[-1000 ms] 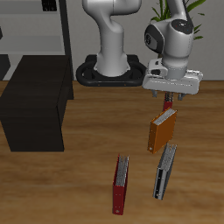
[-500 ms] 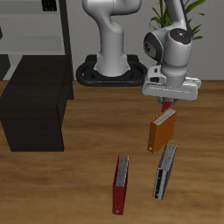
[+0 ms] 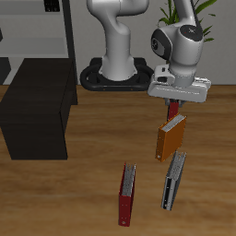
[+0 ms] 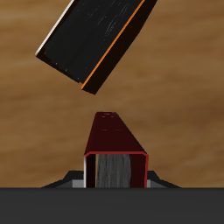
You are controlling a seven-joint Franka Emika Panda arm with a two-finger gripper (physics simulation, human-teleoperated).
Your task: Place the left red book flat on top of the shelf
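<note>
- We see the gripper hanging over the left red book, which it is lifting off the table just behind the orange book.
- In the wrist view the left red book sits right below the gripper, pale pages facing up, with the fingertips clamped on it.
- The orange book lies just beyond it, tilted.
- The shelf stands well apart, across the table, its flat top bare.
- Nearer the front edge we see a second red book and a dark book.
</note>
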